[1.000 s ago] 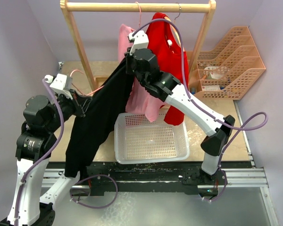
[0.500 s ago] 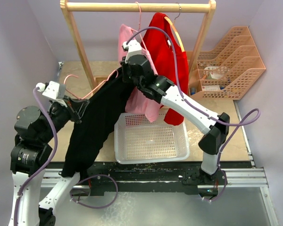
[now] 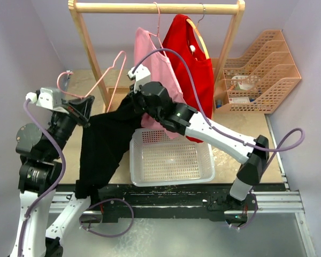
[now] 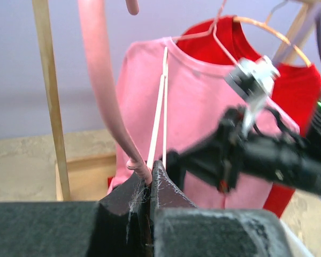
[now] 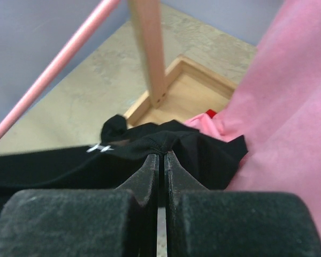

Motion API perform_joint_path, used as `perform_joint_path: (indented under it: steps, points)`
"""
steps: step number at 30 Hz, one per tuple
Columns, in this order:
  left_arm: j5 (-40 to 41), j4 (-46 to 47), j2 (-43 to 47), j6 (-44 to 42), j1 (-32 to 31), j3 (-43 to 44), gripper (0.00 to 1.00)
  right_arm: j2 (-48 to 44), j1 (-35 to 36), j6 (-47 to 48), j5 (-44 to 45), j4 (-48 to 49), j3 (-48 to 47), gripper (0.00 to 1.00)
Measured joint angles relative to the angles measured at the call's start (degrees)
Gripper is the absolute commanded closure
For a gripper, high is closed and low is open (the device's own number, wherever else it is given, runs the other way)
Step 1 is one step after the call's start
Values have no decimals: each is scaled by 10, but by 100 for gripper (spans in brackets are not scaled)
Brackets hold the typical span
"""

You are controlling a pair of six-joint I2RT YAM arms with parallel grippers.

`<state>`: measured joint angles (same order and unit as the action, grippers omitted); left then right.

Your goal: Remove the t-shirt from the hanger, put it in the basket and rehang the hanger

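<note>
Hanger [image 4: 102, 80] is clamped in left gripper [image 4: 150, 172], standing above it, seemingly clear of t-shirt [image 3: 104, 144]; t-shirt is pinched in right gripper [image 5: 161, 160]; only set-down judged left.

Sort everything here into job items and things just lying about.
Job: black t-shirt; hanger; left pincer, shut on the hanger; right pincer, shut on the black t-shirt.

Lying about: pink shirt; red shirt; basket; file trays; rail.
</note>
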<state>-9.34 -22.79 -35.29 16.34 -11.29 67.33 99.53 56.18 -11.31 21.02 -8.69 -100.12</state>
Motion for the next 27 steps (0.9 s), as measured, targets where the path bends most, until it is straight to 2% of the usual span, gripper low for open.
perform_joint_path:
  steps: [7,14,27]
  points:
    - [49,112,-95,11,0,0,100,-78,23,22,-45,3,31,100]
    - [81,155,-212,11,0,25,100,-137,22,33,-90,5,27,100]
    - [92,196,-385,-36,0,243,100,-163,23,23,-121,32,89,100]
